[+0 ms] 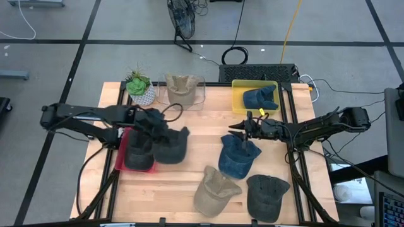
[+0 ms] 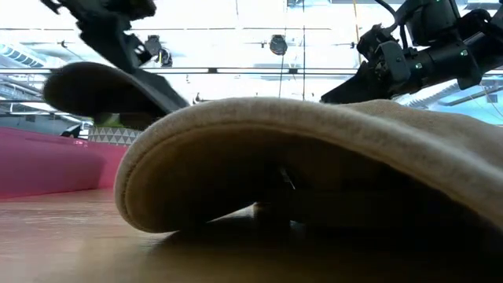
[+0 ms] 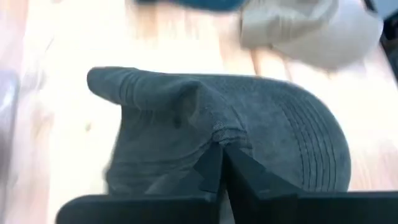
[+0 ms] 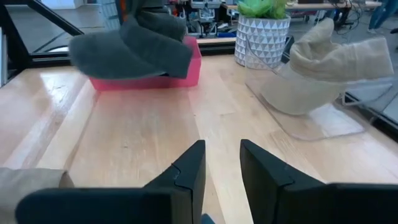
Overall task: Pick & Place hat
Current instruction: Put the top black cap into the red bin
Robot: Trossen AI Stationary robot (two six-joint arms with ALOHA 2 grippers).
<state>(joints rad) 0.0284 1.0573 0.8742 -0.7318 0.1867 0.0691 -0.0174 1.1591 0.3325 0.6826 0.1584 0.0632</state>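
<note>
Looking down at a slant, the left gripper (image 1: 165,130) clamps a dark grey cap (image 1: 170,145) over the red bin (image 1: 121,154) by the table's left edge; three caps remain loose near the front edge. Its wrist view shows fingers pinching the cap's crown. The right gripper (image 4: 219,163) hovers parted, holding nothing

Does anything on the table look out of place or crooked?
Yes. The dark grey cap held in the left claw hangs half over the edge of the red bin, not inside it.
</note>
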